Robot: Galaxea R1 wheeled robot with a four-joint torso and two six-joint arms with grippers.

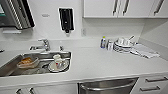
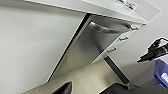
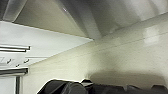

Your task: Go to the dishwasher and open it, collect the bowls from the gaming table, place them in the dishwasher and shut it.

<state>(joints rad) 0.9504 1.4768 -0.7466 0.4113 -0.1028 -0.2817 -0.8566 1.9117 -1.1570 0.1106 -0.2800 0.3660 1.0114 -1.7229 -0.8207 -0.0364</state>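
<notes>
Facing you under the counter (image 1: 105, 62), the dishwasher (image 1: 107, 86) sits shut; you cannot tell either arm's fingers' opening, nothing visibly held.

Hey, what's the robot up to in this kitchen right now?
The robot is parked facing a white kitchen counter, looking down at a steel sink holding dirty dishes. Right below the counter edge is the stainless-steel-fronted dishwasher with its curved bar handle; its door looks closed. Nothing is being handled at this moment. A stack of plates with cups sits further back on the counter.
</notes>
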